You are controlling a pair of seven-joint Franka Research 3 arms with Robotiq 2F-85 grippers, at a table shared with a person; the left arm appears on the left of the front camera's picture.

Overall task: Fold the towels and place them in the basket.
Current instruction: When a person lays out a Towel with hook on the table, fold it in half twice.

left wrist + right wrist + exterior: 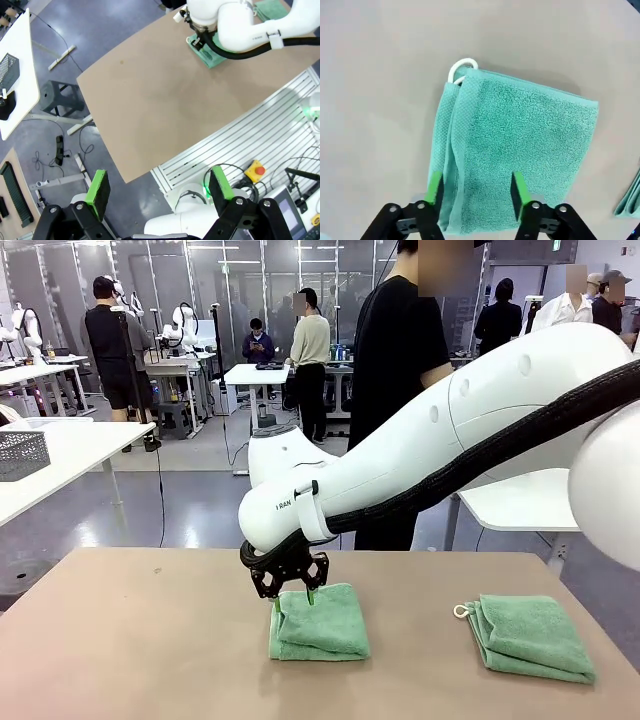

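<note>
Two folded mint-green towels lie on the tan table. One towel (322,625) (515,145) sits at the middle, its white loop (462,67) at a far corner. The other towel (530,637) lies to the right, and its edge (630,200) shows in the right wrist view. My right gripper (293,597) (476,192) reaches across and hovers open at the left end of the middle towel, green pads on either side of the folded edge, gripping nothing. High over the table's near edge, my left gripper (160,189) is open and empty. The basket is in view.
A person in black (400,390) stands at the far side of the table (130,640). A grey mesh basket (22,453) sits on a neighbouring white table to the left. The left half of my table is bare.
</note>
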